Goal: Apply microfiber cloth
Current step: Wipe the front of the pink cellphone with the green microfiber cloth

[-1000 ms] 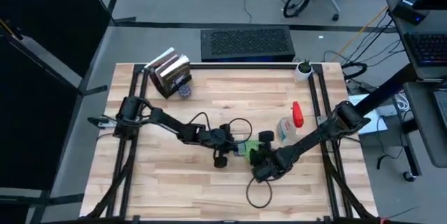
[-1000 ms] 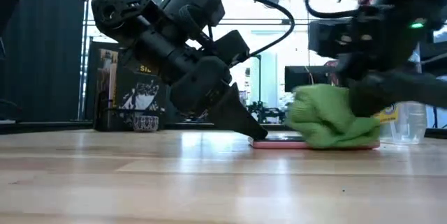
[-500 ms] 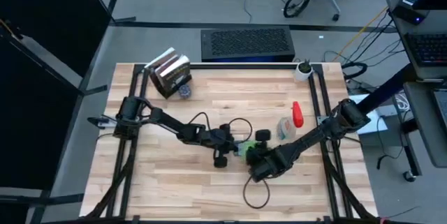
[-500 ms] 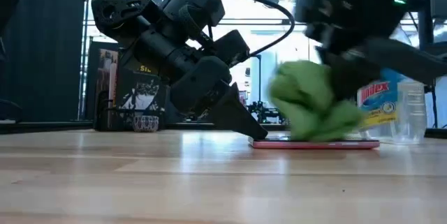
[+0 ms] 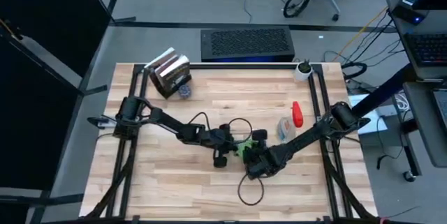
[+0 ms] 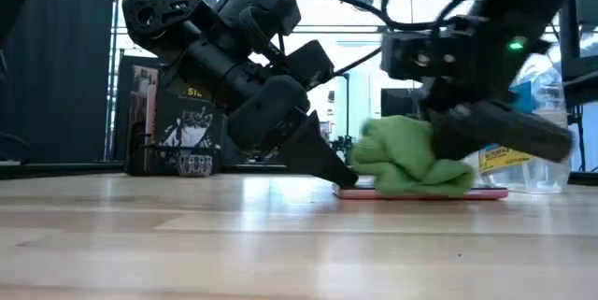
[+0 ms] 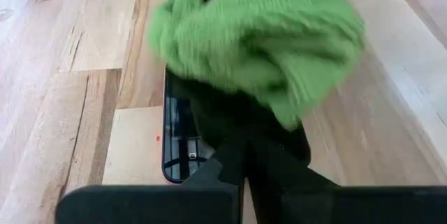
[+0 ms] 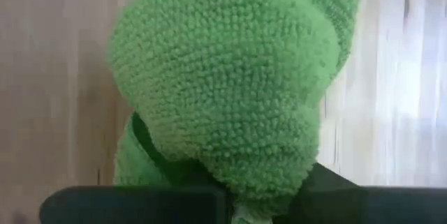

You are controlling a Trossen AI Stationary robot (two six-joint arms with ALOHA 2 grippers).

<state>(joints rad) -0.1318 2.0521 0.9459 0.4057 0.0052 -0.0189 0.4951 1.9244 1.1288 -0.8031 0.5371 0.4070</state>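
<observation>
A light wooden worktop [image 5: 174, 175] is seen from above, with a grey floor around it, an office chair at the far side and a dark keyboard-like slab just past the far edge. A stack of books [image 5: 170, 72] is sat near the far left corner, and a clear spray bottle with a red trigger [image 5: 291, 123] is standing right of centre.

Pretty much mid-worktop, the microfiber cloth [image 6: 404, 156] is bunched into a bright green wad and is clenched in the right end effector [image 6: 447, 147], pressed down onto a flat black device with a pinkish edge [image 6: 425, 192] lying on the wood. In the right wrist view the cloth fills nearly everything, wrapped round the dark fingers, so a firm grasp on it is shown.

The left end effector [image 6: 329, 168] is angled down steeply with its tip resting at the near-left end of the device, just beside the cloth. Its fingers look pinched together in the left wrist view, with nothing gripped between them as far as can be made out. The black glossy screen is partly covered by the green wad there.
</observation>
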